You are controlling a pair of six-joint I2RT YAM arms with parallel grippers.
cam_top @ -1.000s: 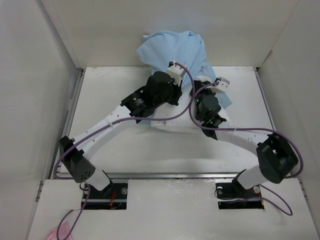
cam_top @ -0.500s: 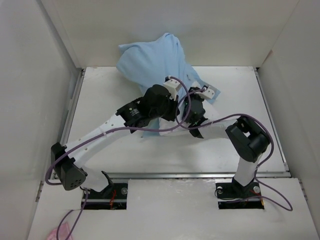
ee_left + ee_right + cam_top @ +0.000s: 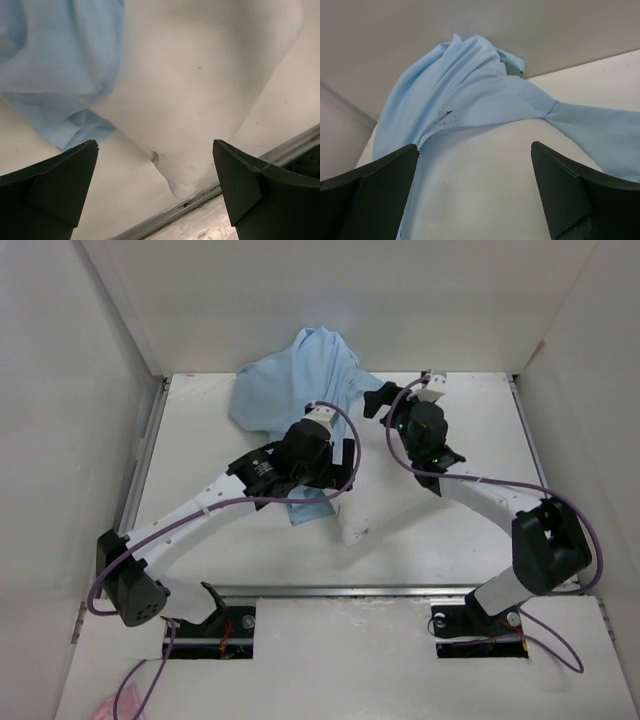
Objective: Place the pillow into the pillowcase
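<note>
The light blue pillowcase (image 3: 285, 385) is bunched at the back of the table, partly up the rear wall. The white pillow (image 3: 375, 485) sticks out of it toward the front, one pointed corner bare. My left gripper (image 3: 338, 470) hovers over the pillow's near left side, open with nothing between its fingers. The left wrist view shows the pillow (image 3: 200, 85), the pillowcase (image 3: 55, 55) hem and the open left gripper (image 3: 155, 145). My right gripper (image 3: 385, 405) is open at the pillow's far side. Its wrist view shows the pillow (image 3: 485, 175) running into the pillowcase (image 3: 455, 85) below the open right gripper (image 3: 474, 145).
White walls (image 3: 80, 390) close in the table on the left, back and right. A metal rail (image 3: 380, 590) runs along the table's front edge, also seen as the rail (image 3: 200, 197) in the left wrist view. Purple cables trail along both arms. A pink scrap (image 3: 105, 708) lies bottom left.
Both grippers have gone from shut to open, letting go of the fabric. The right arm swung back and right. The pillowcase dropped lower and more of the pillow's near end shows.
</note>
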